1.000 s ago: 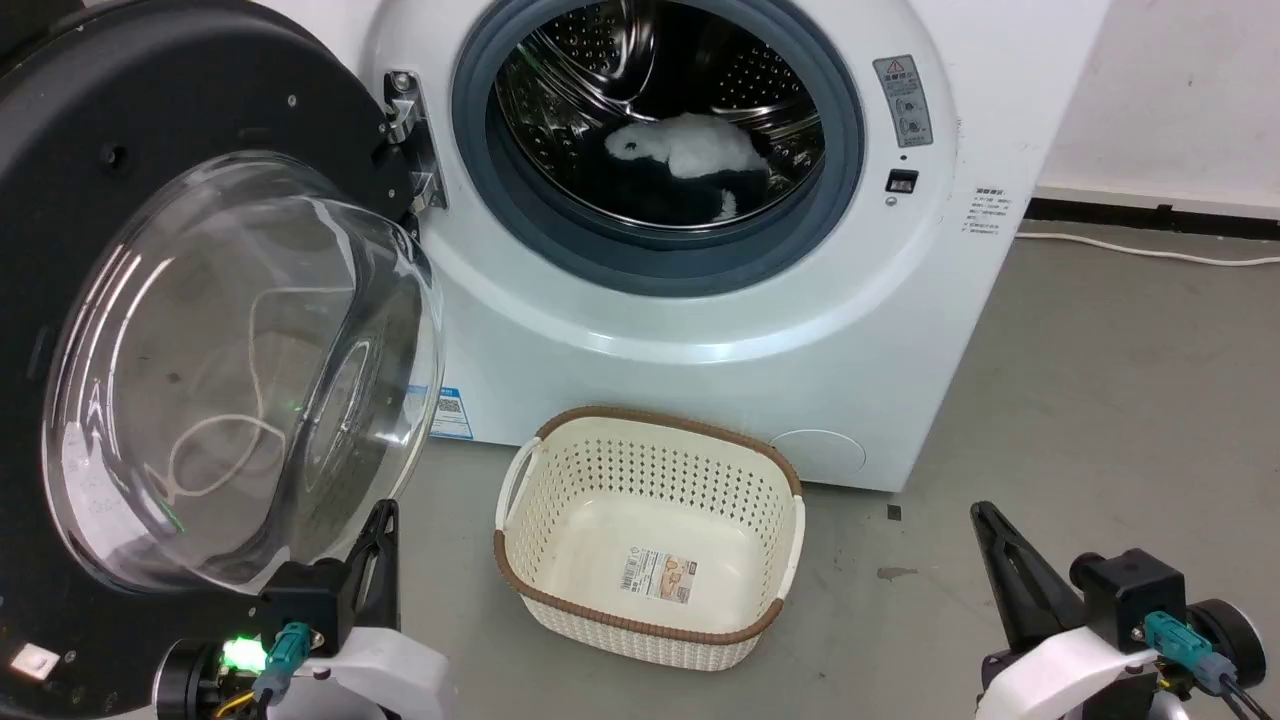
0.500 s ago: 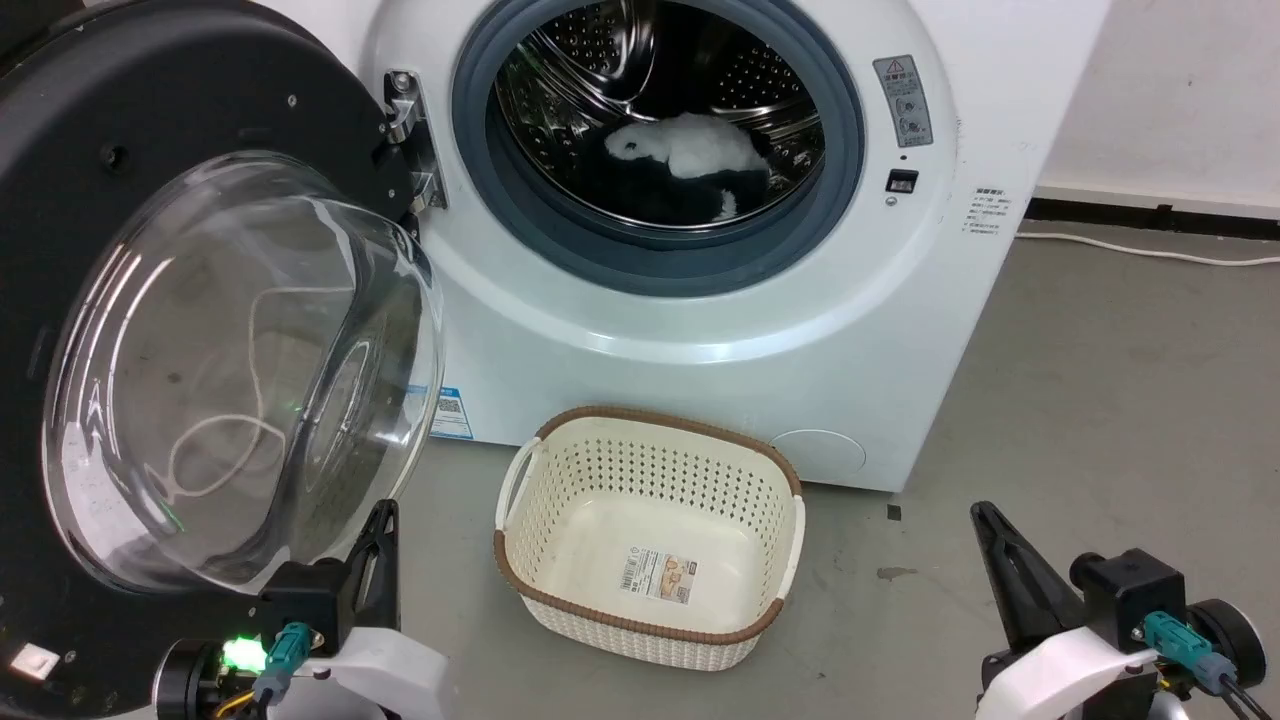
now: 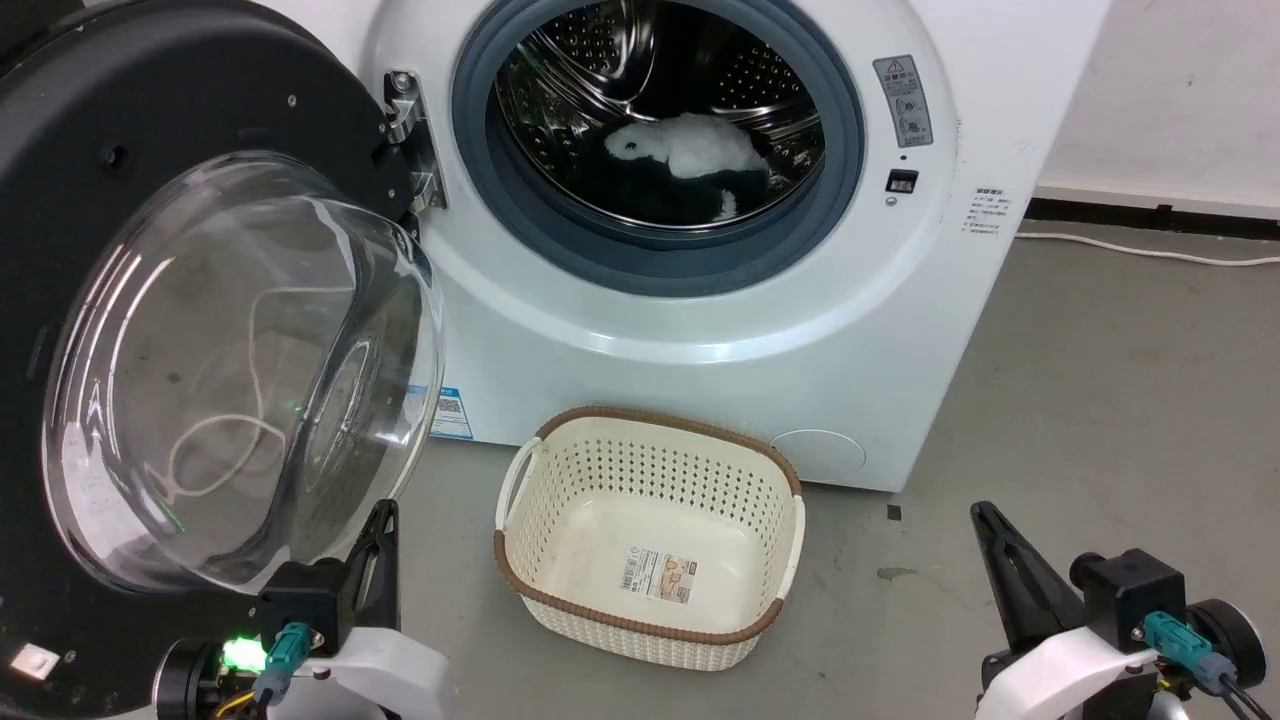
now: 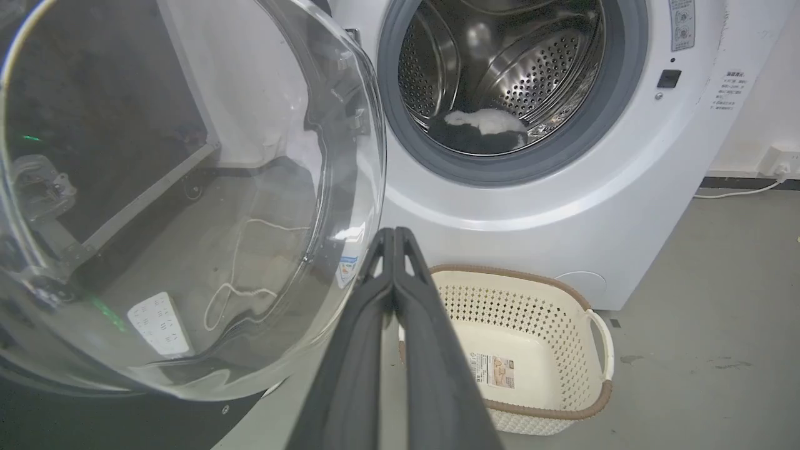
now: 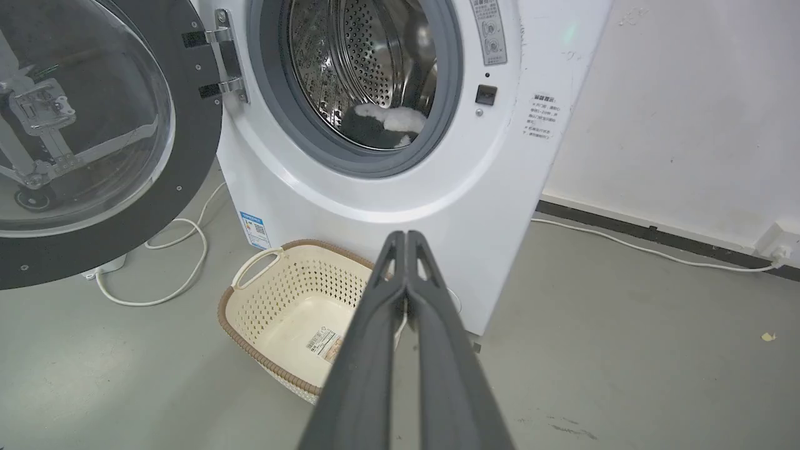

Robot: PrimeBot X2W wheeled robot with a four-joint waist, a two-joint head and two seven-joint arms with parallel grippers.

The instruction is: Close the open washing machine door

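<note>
— Where is the washing machine door point(image 3: 200, 330) hanging?
— It is hanging open at the left of the washing machine point(image 3: 700, 340), hinged beside the drum point(image 3: 590, 60).
— And the basket point(image 3: 640, 640)?
— It is sitting on the floor point(image 3: 1100, 400) just before the machine, right of the door; laundry point(image 3: 690, 150) is lying in the drum.

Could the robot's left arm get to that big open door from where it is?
Probably yes: the left tool, shut, sits close beside the glass bulge of the door, with nothing between them.

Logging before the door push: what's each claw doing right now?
Left claw: closed, holding nothing.
Right claw: closed, holding nothing.
</note>
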